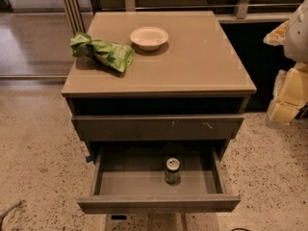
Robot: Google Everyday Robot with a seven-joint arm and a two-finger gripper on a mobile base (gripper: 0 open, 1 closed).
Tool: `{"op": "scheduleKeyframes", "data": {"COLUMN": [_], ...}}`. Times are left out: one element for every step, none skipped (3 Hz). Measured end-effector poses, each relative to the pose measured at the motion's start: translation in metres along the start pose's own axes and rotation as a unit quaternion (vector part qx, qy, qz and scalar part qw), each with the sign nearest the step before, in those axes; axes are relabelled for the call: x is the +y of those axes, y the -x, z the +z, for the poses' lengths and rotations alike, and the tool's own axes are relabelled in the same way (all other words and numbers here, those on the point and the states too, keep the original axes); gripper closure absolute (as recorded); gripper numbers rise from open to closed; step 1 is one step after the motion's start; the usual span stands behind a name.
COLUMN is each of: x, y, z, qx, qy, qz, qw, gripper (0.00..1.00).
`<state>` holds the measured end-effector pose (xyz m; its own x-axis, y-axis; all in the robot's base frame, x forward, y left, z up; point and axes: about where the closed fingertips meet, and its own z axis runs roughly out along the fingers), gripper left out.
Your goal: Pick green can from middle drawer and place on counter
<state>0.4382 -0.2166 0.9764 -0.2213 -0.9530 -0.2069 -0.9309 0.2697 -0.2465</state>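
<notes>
You had the gripper [287,97] hanging off the cabinet's right side, well apart from everything. Its jaws were apart. The green can [172,170] stood upright inside the middle drawer [159,204], which was pulled fully out, probably so you could reach it from above. The counter [202,57], a glossy tan surface, carried a green snack bag [103,52] and a white bowl [149,37] toward its back left, leaving room in front. Speckled floor [38,153] lay around.
</notes>
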Motion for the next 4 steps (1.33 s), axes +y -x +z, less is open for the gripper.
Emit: {"op": "scheduleKeyframes", "data": {"x": [0.0, 0.0, 0.0, 0.011], "y": [0.0, 0.0, 0.0, 0.002], "z": [0.0, 0.0, 0.028, 0.108], "qx": [0.0, 0.0, -0.023, -0.076], "qy": [0.0, 0.0, -0.002, 0.032], "qz": [0.0, 0.0, 0.009, 0.029], "qw": [1.0, 1.0, 0.9997, 0.9961], "gripper": [0.03, 0.25, 0.49, 0.72]}}
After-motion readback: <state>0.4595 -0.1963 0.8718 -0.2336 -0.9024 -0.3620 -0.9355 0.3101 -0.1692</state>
